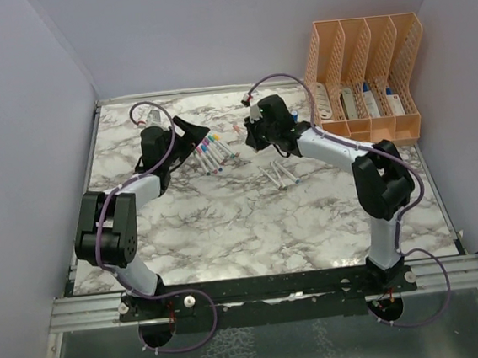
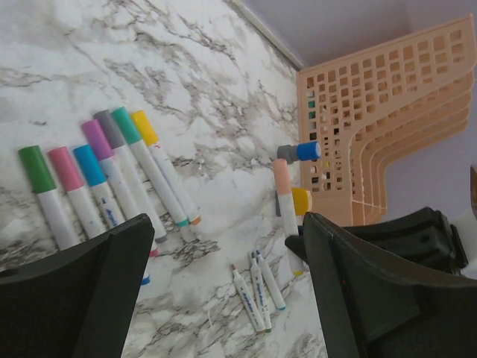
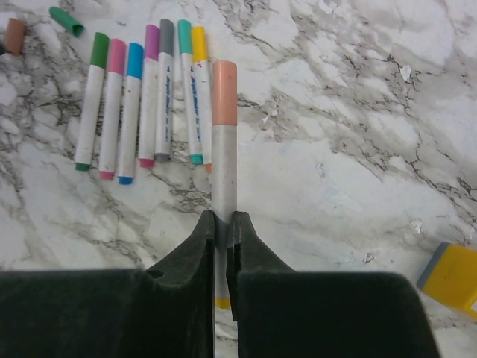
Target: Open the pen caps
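Several capped white marker pens (image 3: 141,97) lie in a row on the marble table; their caps (image 3: 134,56) are green, pink, blue, purple, grey, teal and yellow. They also show in the left wrist view (image 2: 97,179) and the top view (image 1: 211,152). My right gripper (image 3: 224,220) is shut on a white pen (image 3: 223,164) with a peach cap (image 3: 224,82), held just right of the row. My left gripper (image 2: 227,224) is open and empty, above the table near the row (image 1: 190,133). Three uncapped pens (image 2: 257,280) lie together.
A loose green cap (image 3: 67,21) and a brown cap (image 3: 13,36) lie beyond the row. A yellow block (image 3: 451,277) and a blue cylinder (image 2: 302,152) lie near the right gripper. An orange file organiser (image 1: 364,74) stands at the back right.
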Motion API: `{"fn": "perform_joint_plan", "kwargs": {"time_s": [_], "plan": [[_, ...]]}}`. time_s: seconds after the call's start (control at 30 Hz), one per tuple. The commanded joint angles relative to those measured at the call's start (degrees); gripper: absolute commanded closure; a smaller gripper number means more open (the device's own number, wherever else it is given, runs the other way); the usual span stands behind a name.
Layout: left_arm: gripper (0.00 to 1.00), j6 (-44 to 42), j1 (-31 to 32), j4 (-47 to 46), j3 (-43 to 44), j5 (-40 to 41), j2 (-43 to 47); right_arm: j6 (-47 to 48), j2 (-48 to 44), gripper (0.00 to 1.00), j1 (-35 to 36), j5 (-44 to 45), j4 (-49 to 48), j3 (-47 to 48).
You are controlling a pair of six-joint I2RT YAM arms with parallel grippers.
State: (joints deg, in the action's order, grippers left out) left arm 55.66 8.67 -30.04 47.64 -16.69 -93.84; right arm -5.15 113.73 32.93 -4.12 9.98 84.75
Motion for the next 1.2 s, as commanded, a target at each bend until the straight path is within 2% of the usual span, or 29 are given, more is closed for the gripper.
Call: {"fn": "perform_joint_plan", "kwargs": {"time_s": [0.0,0.27,0.57,1.0,1.17], "plan": [[0.16,2.91,2.07,-6.03,3.96,-2.55,-2.96,-2.46,-5.45,0.99,1.34,-2.80,-2.98,-5.70],[0.16,6.10,5.47,-9.90,6.96,-3.89,-9.74,-3.72,-10.08,0.99,2.96,-4.82,-4.85,-9.24],[0.19,7.18,8.52,-11.72,7.12,-4.17,-11.50,-3.91,-10.70,0.99,3.63,-5.80,-5.32,-8.92],[0.39,9.59,9.71,-16.82,6.02,-5.25,-13.29,-3.82,-11.90,0.99,3.79,-6.81,-5.84,-9.07],[0.52,10.26,9.71,-18.30,5.59,-5.51,-13.56,-3.64,-12.68,0.99,3.85,-7.43,-5.85,-9.62]]}}
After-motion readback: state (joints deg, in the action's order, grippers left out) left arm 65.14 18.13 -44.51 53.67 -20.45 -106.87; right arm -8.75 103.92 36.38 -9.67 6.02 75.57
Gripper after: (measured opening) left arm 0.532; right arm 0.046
